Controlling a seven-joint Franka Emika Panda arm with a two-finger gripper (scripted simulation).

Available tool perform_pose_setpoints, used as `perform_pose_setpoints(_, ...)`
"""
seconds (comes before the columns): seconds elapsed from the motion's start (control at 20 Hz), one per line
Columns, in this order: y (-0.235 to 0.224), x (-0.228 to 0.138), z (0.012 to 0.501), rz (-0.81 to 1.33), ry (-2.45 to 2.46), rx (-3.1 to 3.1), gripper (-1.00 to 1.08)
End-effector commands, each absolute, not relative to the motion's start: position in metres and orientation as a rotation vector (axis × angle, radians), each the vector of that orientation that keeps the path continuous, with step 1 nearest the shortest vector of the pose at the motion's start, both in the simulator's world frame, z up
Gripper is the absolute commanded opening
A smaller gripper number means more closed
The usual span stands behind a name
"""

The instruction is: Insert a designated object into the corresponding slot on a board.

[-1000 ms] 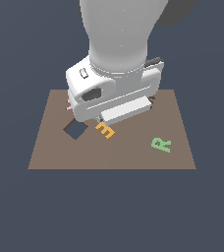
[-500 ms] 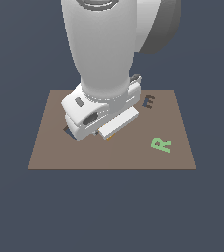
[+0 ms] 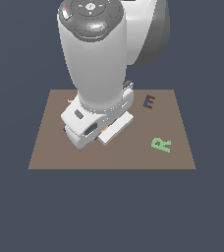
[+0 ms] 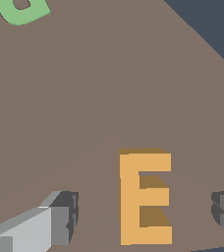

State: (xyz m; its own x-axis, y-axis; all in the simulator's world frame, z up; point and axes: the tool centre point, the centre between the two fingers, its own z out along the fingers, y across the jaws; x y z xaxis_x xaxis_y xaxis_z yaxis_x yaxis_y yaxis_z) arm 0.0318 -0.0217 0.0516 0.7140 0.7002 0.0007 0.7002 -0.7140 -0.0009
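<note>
Readable shapes are letters only: the orange-yellow E block (image 4: 144, 198), a green R (image 3: 161, 144) and the dark E-shaped slot (image 3: 149, 102). The gripper (image 4: 143, 216) is spread wide, one finger (image 4: 60, 219) at the block's 9 o'clock, the other at 3 o'clock, neither touching. The block lies flat on the brown board (image 3: 178, 118). The exterior view hides most of it behind the arm; the wrist view omits the slot, at the board's 1 o'clock.

The arm (image 3: 101, 64) is a thick, glossy white cylinder with a dark grey round cap in the upper middle of the frame. Its gripper (image 4: 143, 216) has grey, blocky fingers (image 4: 60, 219) with darker tips.
</note>
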Motion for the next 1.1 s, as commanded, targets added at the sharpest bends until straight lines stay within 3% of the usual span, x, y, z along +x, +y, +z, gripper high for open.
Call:
perform_pose_setpoints(0.0,-0.022,0.033,0.05,0.0,-1.205,-2.901,1.0)
perform_pose_setpoints(0.6,-0.022,0.033,0.03,0.0,-1.206,-2.901,1.0)
perform_pose_setpoints(0.65,-0.022,0.033,0.03,0.0,-1.206,-2.901,-1.0)
perform_pose_setpoints(1.05,-0.022,0.033,0.03,0.0,-1.206,-2.901,-1.0)
